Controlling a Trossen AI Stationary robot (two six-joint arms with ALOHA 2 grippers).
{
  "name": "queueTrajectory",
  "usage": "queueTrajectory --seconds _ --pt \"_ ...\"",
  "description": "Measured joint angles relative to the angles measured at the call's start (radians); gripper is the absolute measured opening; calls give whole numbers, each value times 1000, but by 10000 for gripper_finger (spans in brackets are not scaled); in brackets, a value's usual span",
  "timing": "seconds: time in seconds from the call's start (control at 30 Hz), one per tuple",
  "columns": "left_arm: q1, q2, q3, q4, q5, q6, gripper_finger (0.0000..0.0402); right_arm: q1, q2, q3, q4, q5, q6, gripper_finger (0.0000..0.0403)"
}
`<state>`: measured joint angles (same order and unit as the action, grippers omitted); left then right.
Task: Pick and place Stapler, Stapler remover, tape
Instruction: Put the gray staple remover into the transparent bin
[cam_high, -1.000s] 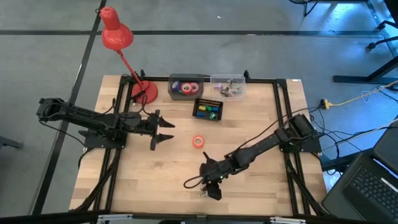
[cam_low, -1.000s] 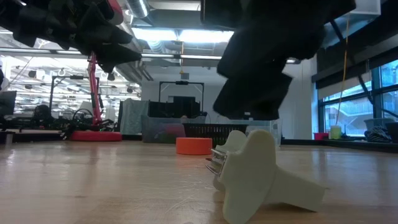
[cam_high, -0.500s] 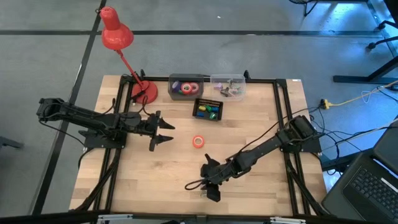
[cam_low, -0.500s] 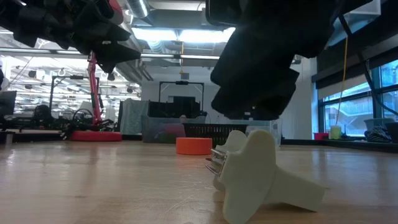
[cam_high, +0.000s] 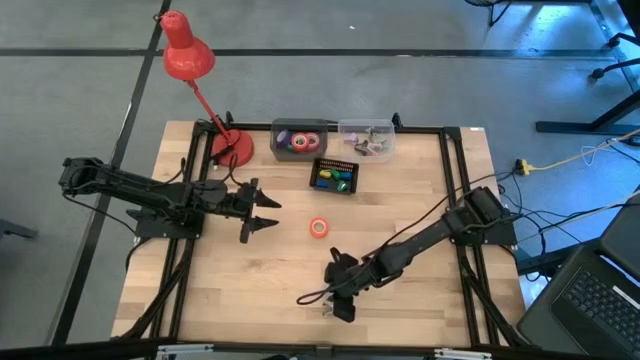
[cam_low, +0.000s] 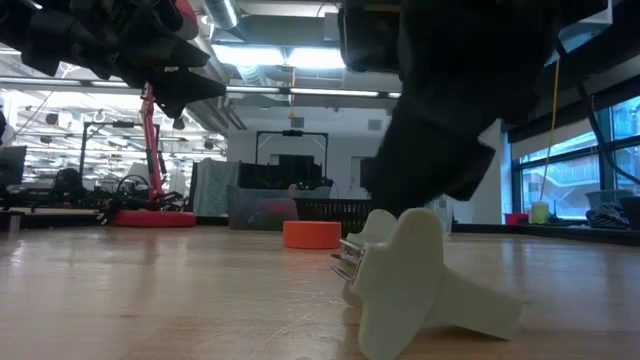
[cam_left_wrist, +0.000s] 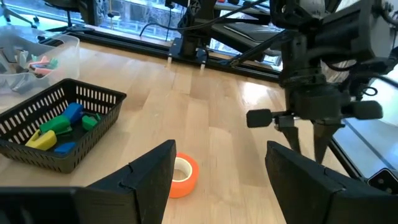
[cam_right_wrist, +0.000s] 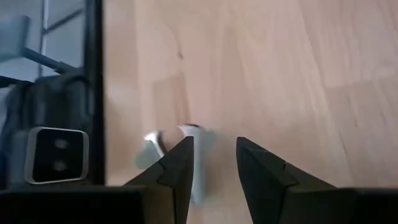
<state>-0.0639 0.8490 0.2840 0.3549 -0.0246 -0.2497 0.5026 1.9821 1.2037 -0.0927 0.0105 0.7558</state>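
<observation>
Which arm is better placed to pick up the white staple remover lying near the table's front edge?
The right: its gripper hangs open right over the staple remover. The left gripper waits farther back.

The right gripper (cam_high: 343, 302) has come lower over the white staple remover (cam_low: 410, 280) near the front edge of the table (cam_high: 420, 200). In the high view its arm has hardly moved. In the low view the dark mass of the gripper, which hung above and to the left of the remover one second ago, now sits further right and reaches down just behind the remover's top. In the right wrist view, the fingers (cam_right_wrist: 180, 168) stand apart, with it mostly beyond the left one.
</observation>
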Motion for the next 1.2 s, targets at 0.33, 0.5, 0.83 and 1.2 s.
queueTrajectory --seconds 0.33,0.5,0.83,1.2 --pt "0 0 0 -9 0 0 239 13 22 0 27 -4 23 122" --pt "0 0 0 -10 0 0 239 16 34 0 29 -29 45 122" --pt "0 0 0 -16 0 0 239 16 36 0 44 -29 20 16" --pt "0 0 0 -16 0 0 239 5 20 68 -78 55 -66 2"
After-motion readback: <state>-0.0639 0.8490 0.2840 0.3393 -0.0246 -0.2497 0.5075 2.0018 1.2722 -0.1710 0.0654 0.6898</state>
